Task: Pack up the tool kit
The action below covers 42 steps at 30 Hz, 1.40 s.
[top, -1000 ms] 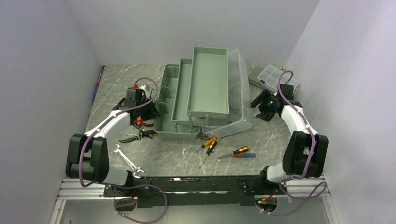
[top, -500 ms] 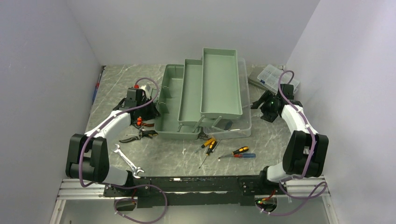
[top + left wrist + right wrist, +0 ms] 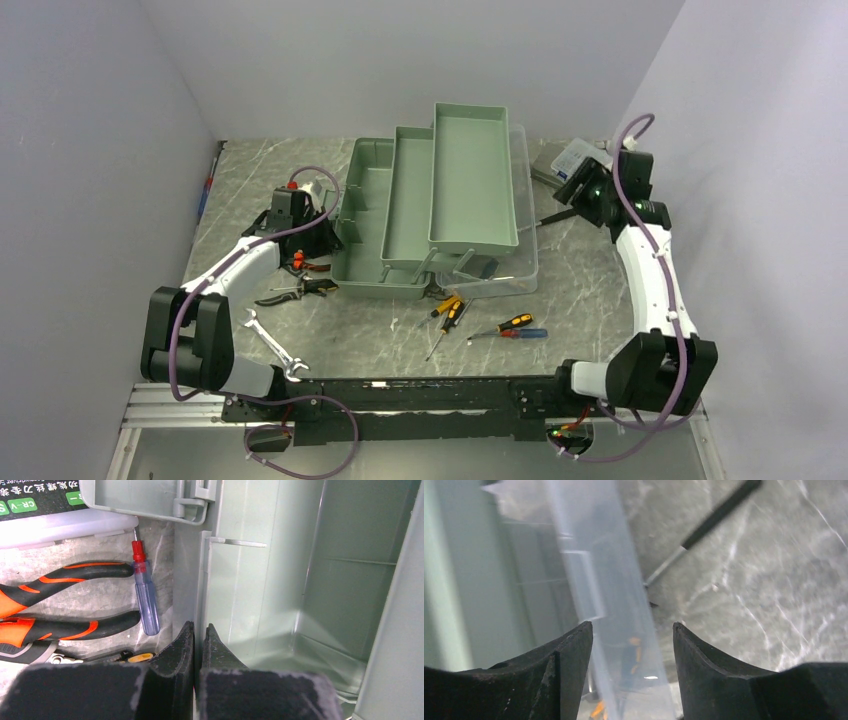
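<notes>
Since a second ago the near tools on the bench [image 3: 600, 290] have not shifted. The wrench [image 3: 272, 347] at the near left and the orange-handled screwdrivers [image 3: 448, 310] near the middle lie as they did. The left claw [image 3: 200, 630] has stayed put, pinched shut on the left wall of the toolbox [image 3: 362, 215]. Farther right the change is plain. The fold-out trays [image 3: 470, 175] were tipped up together with the translucent lid [image 3: 527, 235]. They now stand level, stepped out to the right, and the lid lies flat on the bench. The right arm was low beside the lid and has risen and drawn back toward the far right.

The toolbox is sage green and sits open at the middle of the bench, its deep bottom compartment showing in the left wrist view. Just left of it lie orange-and-black pliers [image 3: 65, 577] and a small blue-handled screwdriver [image 3: 148, 607], the screwdriver beside the wall.

The left claw grips that wall at its near-left part, one finger inside and one outside. The right claw [image 3: 631, 627] hangs above the lid's right edge, its fingers well apart and holding nothing. Below it a black-handled screwdriver [image 3: 719, 515] lies on the bench, just right of the lid. A clear organizer box [image 3: 578, 160] sits at the far right, behind that claw.
</notes>
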Available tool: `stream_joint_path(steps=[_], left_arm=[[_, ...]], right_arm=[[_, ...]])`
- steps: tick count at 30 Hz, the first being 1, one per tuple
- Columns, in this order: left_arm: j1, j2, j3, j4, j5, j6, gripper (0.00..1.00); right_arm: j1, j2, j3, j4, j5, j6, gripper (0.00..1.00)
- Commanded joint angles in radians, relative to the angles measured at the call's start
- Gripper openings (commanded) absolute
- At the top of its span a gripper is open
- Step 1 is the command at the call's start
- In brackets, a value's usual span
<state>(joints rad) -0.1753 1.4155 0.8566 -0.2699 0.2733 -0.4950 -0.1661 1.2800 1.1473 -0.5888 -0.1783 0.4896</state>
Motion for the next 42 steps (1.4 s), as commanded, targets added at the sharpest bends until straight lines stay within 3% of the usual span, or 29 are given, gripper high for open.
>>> stream_joint_path(steps=[1, 8, 13, 20, 23, 26, 29, 35, 42], left_arm=[[-0.001, -0.009, 0.008, 0.045, 0.056, -0.061, 0.00], [-0.001, -0.018, 0.015, 0.031, 0.042, -0.057, 0.00], [-0.001, -0.027, 0.011, 0.030, 0.035, -0.054, 0.00], [-0.001, -0.022, 0.008, 0.037, 0.041, -0.058, 0.00], [-0.001, -0.016, 0.010, 0.045, 0.046, -0.063, 0.00], [-0.001, -0.008, 0.018, 0.049, 0.057, -0.070, 0.00], [-0.002, -0.003, 0.029, 0.050, 0.063, -0.077, 0.00], [-0.001, 0.008, 0.091, 0.028, 0.062, -0.082, 0.00], [0.017, 0.042, 0.190, 0.002, 0.068, -0.088, 0.00]], right_arm=[[0.129, 0.012, 0.122, -0.055, 0.033, -0.064, 0.61], [0.279, 0.135, 0.237, -0.158, 0.151, -0.089, 0.55], [0.300, 0.157, 0.235, -0.179, 0.262, -0.094, 0.49], [0.318, 0.201, 0.194, -0.181, 0.259, -0.129, 0.36], [0.343, 0.231, 0.190, -0.177, 0.272, -0.137, 0.35], [0.366, 0.251, 0.210, -0.174, 0.286, -0.139, 0.23], [0.387, 0.275, 0.257, -0.189, 0.291, -0.136, 0.00], [0.411, 0.274, 0.371, -0.163, 0.279, -0.107, 0.00], [0.471, 0.434, 0.613, -0.212, 0.226, -0.106, 0.00]])
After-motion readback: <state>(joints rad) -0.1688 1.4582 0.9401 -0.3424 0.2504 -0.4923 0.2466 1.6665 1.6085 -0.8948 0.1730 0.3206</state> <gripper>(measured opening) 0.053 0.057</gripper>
